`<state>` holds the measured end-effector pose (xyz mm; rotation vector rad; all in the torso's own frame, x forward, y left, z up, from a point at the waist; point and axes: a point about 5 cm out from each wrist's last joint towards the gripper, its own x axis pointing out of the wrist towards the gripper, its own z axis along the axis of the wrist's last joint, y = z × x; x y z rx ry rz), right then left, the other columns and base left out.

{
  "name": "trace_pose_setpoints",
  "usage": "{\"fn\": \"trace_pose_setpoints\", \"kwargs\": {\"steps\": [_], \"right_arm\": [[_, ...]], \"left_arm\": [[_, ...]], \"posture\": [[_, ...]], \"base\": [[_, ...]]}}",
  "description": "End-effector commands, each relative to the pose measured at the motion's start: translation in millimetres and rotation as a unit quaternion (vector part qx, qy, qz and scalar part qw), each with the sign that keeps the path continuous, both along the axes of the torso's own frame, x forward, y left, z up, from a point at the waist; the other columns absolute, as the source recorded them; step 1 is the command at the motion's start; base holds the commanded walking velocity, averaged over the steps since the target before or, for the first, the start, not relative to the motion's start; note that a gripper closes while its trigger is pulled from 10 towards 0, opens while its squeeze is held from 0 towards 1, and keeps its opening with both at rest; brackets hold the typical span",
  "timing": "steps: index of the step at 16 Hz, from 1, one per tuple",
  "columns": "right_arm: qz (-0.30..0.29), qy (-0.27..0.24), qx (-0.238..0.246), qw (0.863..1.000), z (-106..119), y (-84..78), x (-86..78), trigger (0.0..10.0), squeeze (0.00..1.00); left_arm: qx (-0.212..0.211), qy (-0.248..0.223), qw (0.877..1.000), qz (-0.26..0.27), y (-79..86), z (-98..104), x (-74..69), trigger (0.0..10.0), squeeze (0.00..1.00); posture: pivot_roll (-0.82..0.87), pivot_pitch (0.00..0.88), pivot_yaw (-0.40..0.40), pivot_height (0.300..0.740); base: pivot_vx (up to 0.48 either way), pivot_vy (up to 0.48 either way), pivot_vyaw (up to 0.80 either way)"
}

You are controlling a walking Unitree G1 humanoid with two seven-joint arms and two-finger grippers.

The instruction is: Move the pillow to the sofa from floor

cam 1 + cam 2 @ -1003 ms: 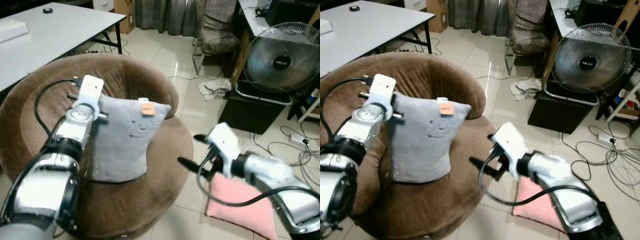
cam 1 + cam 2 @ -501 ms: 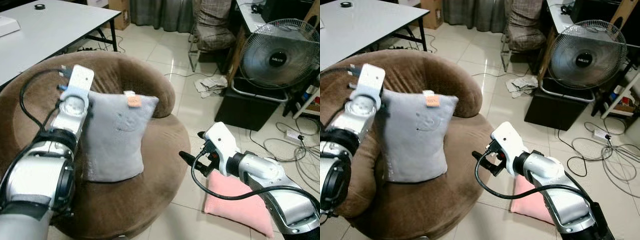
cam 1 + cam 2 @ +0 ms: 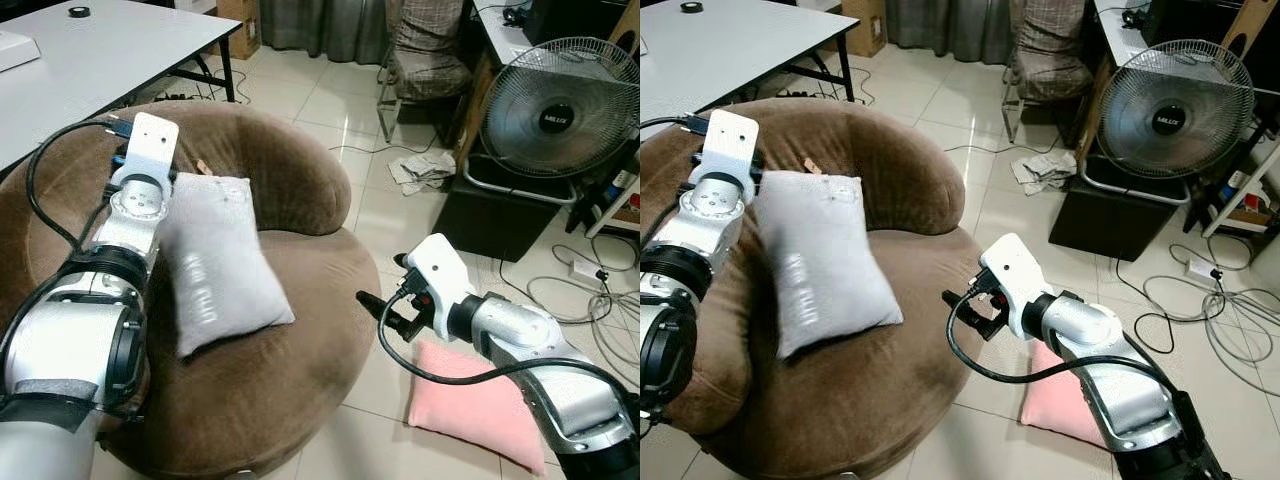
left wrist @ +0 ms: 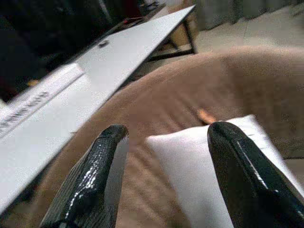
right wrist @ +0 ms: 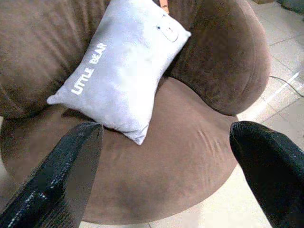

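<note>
- We saw the grey pillow (image 3: pixel 215 262) lying tilted on the round brown sofa (image 3: pixel 300 330), its upper end leaning against the backrest and its lower end on the seat.
- In the right wrist view it carried the words "LITTLE BEAR" and an orange tag near its top corner.
- Our left pincer (image 4: pixel 166 142) hovered over the pillow's upper edge with its fingers apart and nothing between them.
- Our right pincer (image 3: pixel 385 290) hung beside the sofa's front rim, fingers spread wide and empty.
- A pink pillow (image 3: pixel 480 410) lay on the tiled floor (image 3: pixel 330 110) beneath the right arm.
- A standing fan (image 3: pixel 560 110) and a white bench (image 3: pixel 90 60) stood beyond.
</note>
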<state>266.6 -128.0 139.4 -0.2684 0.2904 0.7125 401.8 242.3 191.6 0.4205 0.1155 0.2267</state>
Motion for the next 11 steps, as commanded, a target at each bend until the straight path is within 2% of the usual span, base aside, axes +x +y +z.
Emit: {"fn": "trace_pose_setpoints", "kwargs": {"steps": [1,2,4,5,6,7,8,9,11], "right_arm": [[-0.024,-0.012,0.000,1.000,1,-3.4,5.9,10.0,0.00],[-0.061,-0.010,0.006,0.998,-5,-5.3,11.2,10.0,0.00],[-0.095,-0.007,0.007,0.995,-13,-8.1,14.7,10.0,0.00],[-0.128,-0.004,0.006,0.992,-22,-11.9,17.5,10.0,0.00],[-0.156,-0.005,0.003,0.988,-30,-15.6,19.5,10.0,0.00],[-0.181,0.000,0.010,0.983,-35,-17.9,21.2,10.0,0.00],[-0.208,0.002,0.012,0.978,-41,-20.4,23.4,10.0,0.00],[-0.209,0.000,0.010,0.978,-41,-20.3,23.6,10.0,0.00],[-0.219,-0.005,0.014,0.976,-44,-19.6,24.1,10.0,0.00]], "left_arm": [[-0.046,-0.012,0.998,-0.050,-15.4,5,4.8,10.0,0.00],[-0.097,-0.010,0.989,-0.110,-31.4,-1,5.0,10.0,0.00],[-0.129,-0.016,0.980,-0.153,-43.3,-8,2.9,10.0,0.00],[-0.158,-0.030,0.970,-0.183,-52.1,-20,-4.3,10.0,0.00],[-0.170,-0.037,0.964,-0.202,-56.8,-32,-14.2,10.0,0.00],[-0.159,-0.044,0.963,-0.211,-58.1,-43,-26.7,10.0,0.00],[-0.159,-0.047,0.960,-0.228,-61.3,-57,-46.7,10.0,0.00],[-0.158,-0.048,0.959,-0.232,-62.4,-59,-52.0,10.0,0.00],[-0.170,-0.050,0.953,-0.246,-70.1,-64,-76.1,10.0,0.00]], "posture": [[-0.05,0.000,-0.030,0.740],[-0.04,0.000,-0.023,0.740],[-0.03,0.000,-0.018,0.740],[0.00,0.000,-0.015,0.740],[0.01,0.000,-0.015,0.740],[0.02,0.000,-0.014,0.740],[0.04,0.000,-0.011,0.740],[0.04,0.000,-0.011,0.740],[0.03,0.000,0.004,0.740]], "base": [[0.000,0.000,0.00],[0.000,0.000,0.00],[0.000,0.000,0.00],[0.000,0.000,0.00],[0.000,0.000,0.00],[0.000,0.000,0.00],[0.000,0.000,0.00],[0.000,0.000,0.00],[0.000,-0.373,0.00]]}}
